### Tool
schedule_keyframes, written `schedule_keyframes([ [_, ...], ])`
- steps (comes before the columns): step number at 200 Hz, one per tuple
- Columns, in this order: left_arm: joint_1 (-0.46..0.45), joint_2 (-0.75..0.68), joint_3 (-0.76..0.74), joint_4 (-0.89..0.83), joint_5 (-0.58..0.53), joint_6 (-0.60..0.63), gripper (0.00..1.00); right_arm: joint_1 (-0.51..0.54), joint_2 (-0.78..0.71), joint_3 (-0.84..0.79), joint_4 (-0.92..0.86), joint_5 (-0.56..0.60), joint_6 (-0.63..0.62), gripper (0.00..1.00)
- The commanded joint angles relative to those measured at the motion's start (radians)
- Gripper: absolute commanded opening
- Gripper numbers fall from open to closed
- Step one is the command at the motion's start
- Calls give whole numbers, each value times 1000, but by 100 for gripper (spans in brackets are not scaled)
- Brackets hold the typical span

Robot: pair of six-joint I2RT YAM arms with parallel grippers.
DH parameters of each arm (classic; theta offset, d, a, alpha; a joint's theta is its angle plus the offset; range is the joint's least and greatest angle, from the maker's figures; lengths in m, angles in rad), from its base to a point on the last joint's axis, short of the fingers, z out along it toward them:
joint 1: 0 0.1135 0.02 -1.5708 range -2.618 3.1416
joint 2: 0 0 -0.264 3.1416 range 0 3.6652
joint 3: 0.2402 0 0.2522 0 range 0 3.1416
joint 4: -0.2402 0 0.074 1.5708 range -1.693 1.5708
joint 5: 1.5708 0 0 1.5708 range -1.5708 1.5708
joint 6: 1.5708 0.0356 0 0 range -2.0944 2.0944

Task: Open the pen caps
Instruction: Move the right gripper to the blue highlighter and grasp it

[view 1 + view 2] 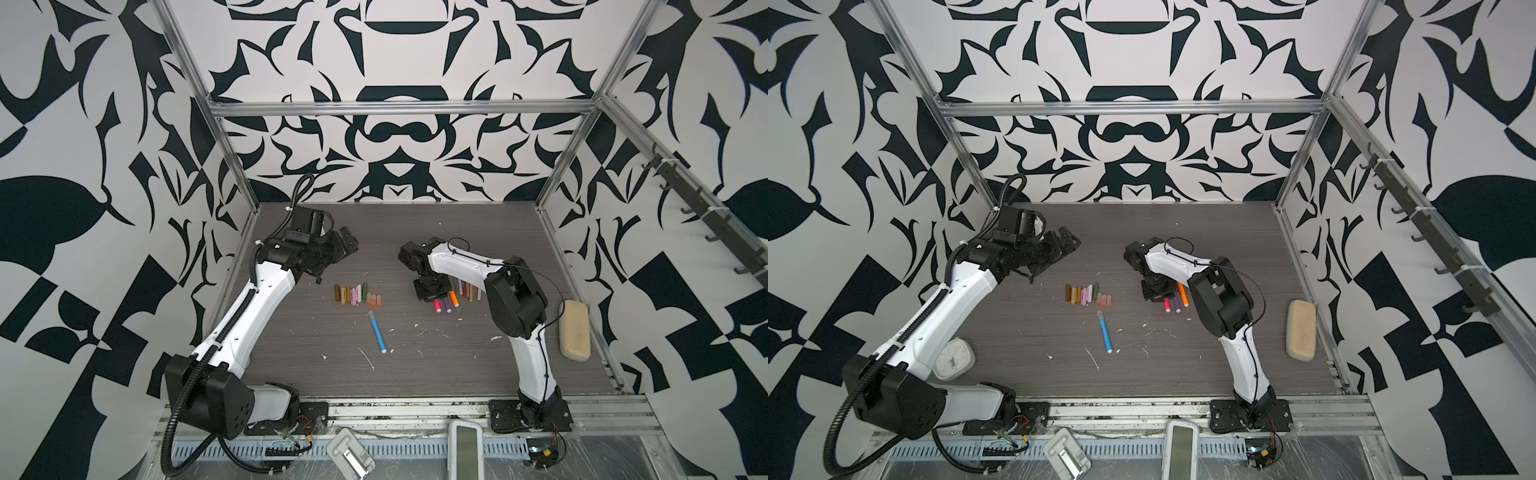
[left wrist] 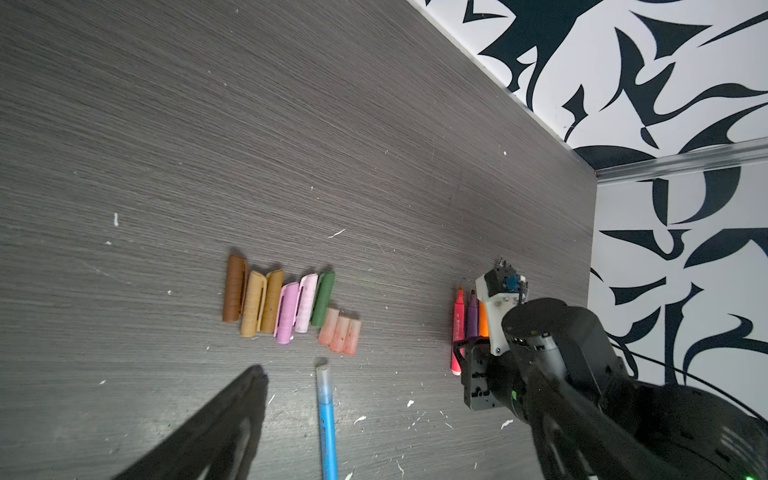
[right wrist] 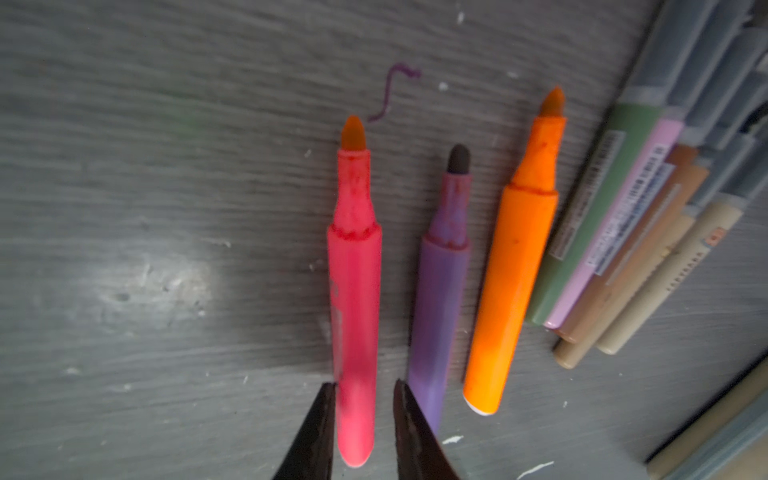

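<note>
The right gripper [image 3: 361,386] hung low over the pink pen [image 3: 355,291], its jaws a narrow way apart and straddling the pen's back end. A sliver of tabletop [image 1: 291,340] showed between one finger and the barrel, so I judged it was not gripping. The wrist view was too soft to say whether the other finger touched. The pink pen lay flat with its tip bare, in a row with the purple pen [image 3: 442,291] and the orange pen [image 3: 515,257], both bare-tipped too. The left gripper [image 1: 347,244] hovered empty with its jaws spread wide, toward the far left corner, on the far-edge side of the loose caps [image 1: 357,295].

What mattered next was the blue pen [image 1: 377,331], alone near the middle of the tabletop. It looked to be the one with its cap on (a pale sleeve on the end nearest the loose caps). Its long axis ran from far edge to front edge, slightly slanted, with the cap end away from the front. It lay between the two arms and nearer the front edge than either gripper, the right gripper being somewhat closer to it.
</note>
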Motion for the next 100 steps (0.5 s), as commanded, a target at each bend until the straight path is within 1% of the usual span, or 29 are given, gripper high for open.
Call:
schedule_keyframes([
  [1,4,24,31,-1,19,-20,100,14,-86,-12,-40,42,-4,28],
  [26,5,36,19,33,47,-42,100,43,-135,-41,-28,47,-7,27],
  [46,4,53,5,84,88,-71,100,83,-205,-97,27,-13,-22,26],
  [70,5,80,2,125,111,-112,100,132,-327,-239,197,-280,-27,23],
  [84,5,97,4,138,129,-134,100,157,-396,-349,348,-429,46,23],
  [92,4,106,4,142,139,-147,100,174,-415,-398,416,-489,86,22],
  [100,4,110,-3,147,146,-161,100,196,-422,-424,449,-511,119,22],
])
